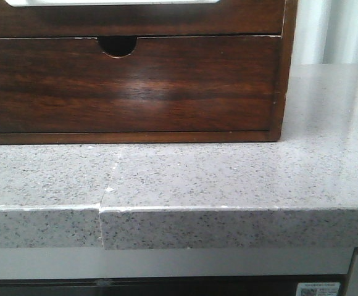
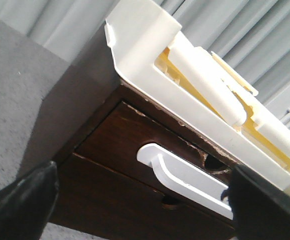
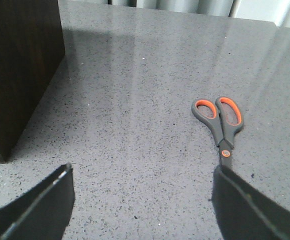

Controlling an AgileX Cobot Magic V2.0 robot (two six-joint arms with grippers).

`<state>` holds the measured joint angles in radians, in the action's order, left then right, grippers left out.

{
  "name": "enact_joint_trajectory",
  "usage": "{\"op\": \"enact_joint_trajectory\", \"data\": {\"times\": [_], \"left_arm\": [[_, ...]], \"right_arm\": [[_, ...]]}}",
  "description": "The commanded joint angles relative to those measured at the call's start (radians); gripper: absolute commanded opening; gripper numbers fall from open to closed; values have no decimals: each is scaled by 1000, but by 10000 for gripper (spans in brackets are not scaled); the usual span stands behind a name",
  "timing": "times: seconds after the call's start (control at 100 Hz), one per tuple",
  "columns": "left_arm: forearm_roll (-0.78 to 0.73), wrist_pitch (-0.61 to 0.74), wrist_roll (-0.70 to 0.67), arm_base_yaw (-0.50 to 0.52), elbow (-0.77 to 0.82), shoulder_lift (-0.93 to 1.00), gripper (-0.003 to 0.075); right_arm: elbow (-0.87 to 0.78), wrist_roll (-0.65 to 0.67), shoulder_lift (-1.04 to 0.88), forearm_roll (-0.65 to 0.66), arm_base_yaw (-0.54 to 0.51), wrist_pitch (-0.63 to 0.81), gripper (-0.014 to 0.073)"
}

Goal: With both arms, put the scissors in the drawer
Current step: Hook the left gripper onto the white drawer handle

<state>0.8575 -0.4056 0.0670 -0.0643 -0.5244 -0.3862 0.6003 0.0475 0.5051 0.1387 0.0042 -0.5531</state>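
Note:
The scissors [image 3: 222, 122], grey with orange-lined handles, lie flat on the speckled grey counter in the right wrist view. Their blades run under one black finger [image 3: 255, 210] of my right gripper [image 3: 142, 200], which is open above bare counter. The drawer [image 2: 115, 140] is the upper dark reddish-brown front with a white handle [image 2: 185, 182]; it looks shut. My left gripper [image 2: 145, 205] is open, close in front of that handle, holding nothing. In the front view only the drawer's lower strip [image 1: 136, 21] shows, and neither gripper appears there.
Below the drawer is a second wooden front with a half-round notch [image 1: 117, 46]. A white tray [image 2: 150, 65] holding cream-coloured items sits on top of the cabinet. The cabinet's dark side [image 3: 20, 65] stands beside the right gripper. The counter edge [image 1: 228, 213] runs along the front.

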Motion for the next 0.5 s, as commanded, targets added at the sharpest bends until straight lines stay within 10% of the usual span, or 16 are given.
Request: {"op": "enact_joint_trajectory", "data": {"times": [0.0,0.49], "left_arm": [[135,16,35,2,-24,-66,638],[937,-254,756,2,-26,-445,522]], "right_arm": [[35,-8,11,6,-8,71,514],[35,-8,11,3,-8,73,514]]}}
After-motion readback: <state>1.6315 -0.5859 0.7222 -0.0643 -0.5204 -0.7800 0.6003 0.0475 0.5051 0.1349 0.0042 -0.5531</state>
